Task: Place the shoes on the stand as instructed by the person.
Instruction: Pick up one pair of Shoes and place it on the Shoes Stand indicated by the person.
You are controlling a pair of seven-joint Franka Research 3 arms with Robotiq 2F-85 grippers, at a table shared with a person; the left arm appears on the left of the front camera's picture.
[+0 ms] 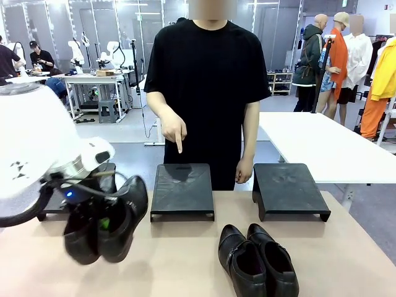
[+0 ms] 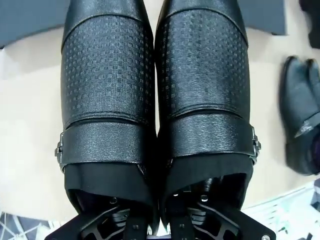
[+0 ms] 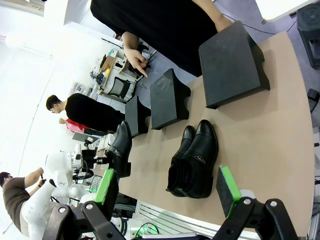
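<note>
Black leather hangs from my left gripper (image 1: 104,221) in the front view, the lifted pair (image 1: 120,216) clear of the table (image 1: 173,266) while the person's hand (image 1: 175,131) points at the middle stand (image 1: 182,185), likely its destination. Left wrist: jaws pinch both inner walls together; no brand legible. Right wrist: my right gripper (image 3: 167,172) gapes, facing the other pair (image 3: 195,160).

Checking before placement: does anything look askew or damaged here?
Nothing looks damaged. The held pair hangs tilted in the left gripper, toes raised, above the table; the other pair lies side by side on it.
</note>
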